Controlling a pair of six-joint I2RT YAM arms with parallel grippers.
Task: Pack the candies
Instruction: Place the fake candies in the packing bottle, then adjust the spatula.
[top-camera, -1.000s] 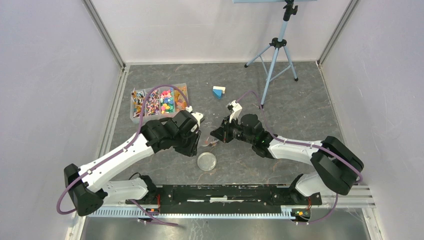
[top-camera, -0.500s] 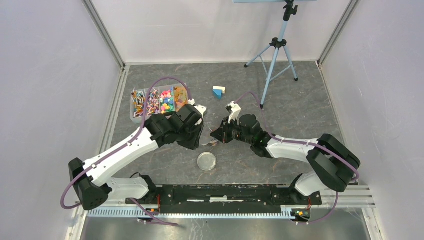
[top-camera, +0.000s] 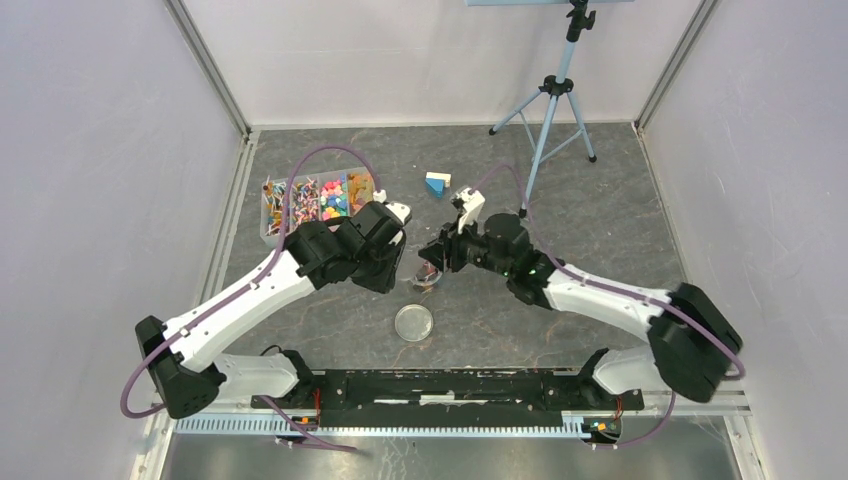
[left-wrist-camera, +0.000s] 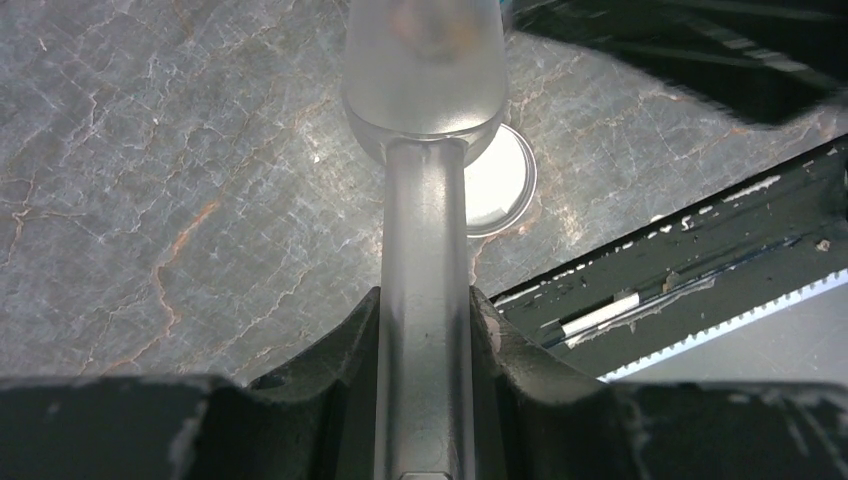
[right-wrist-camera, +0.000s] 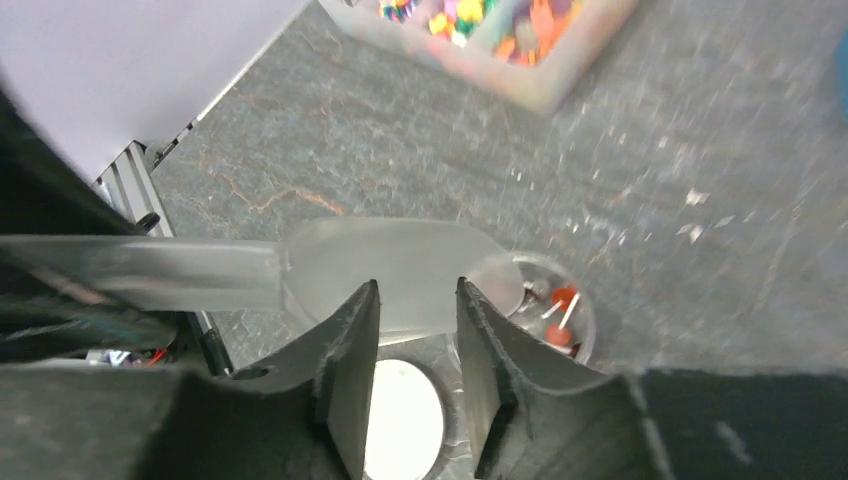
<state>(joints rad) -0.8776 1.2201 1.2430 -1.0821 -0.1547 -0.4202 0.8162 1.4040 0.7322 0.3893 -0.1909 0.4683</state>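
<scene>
Two grippers: my left gripper (left-wrist-camera: 423, 300) clamps scoop (left-wrist-camera: 425, 80) by handle; right gripper (right-wrist-camera: 417, 295) jaws apart, empty, beside cup (right-wrist-camera: 588, 325) w/ few candies (right-wrist-camera: 563, 298).

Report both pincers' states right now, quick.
Left pincer: closed on the clear scoop, gripping its handle.
Right pincer: open, nothing between its jaws.

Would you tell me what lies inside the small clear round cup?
A few red and white candies show inside the small clear round cup; the frosted plastic scoop covers its left side.
</scene>
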